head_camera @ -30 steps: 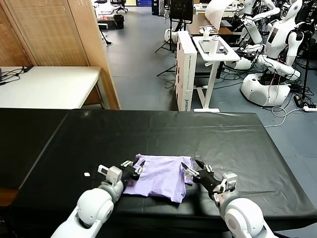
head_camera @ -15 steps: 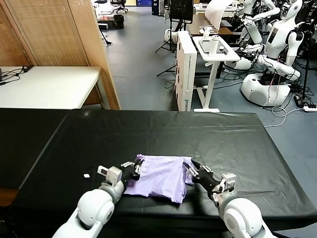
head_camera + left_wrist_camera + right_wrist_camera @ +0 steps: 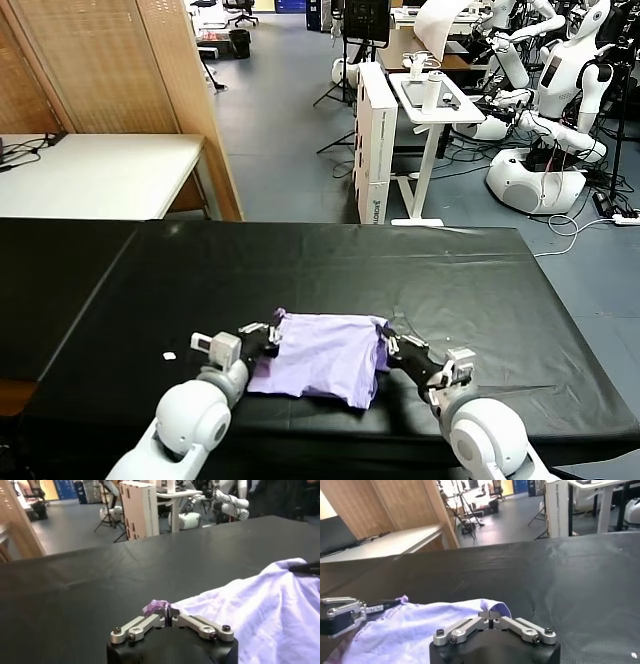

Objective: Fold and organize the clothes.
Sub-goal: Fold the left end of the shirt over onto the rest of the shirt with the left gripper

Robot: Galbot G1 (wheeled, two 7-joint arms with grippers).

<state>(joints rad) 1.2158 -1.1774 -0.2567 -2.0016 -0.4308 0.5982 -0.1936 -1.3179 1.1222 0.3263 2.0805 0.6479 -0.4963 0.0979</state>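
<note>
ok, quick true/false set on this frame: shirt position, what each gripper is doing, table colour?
1. The T-shirt lies bunched on the black table. True.
2. The left gripper is shut on a corner of the T-shirt. True.
3. The right gripper hangs open above the table, away from the shirt. False: it is shut on the shirt's other edge.
4. The table is white. False: it is black.
5. The shirt is lifted clear of the table. False: it rests on it.
</note>
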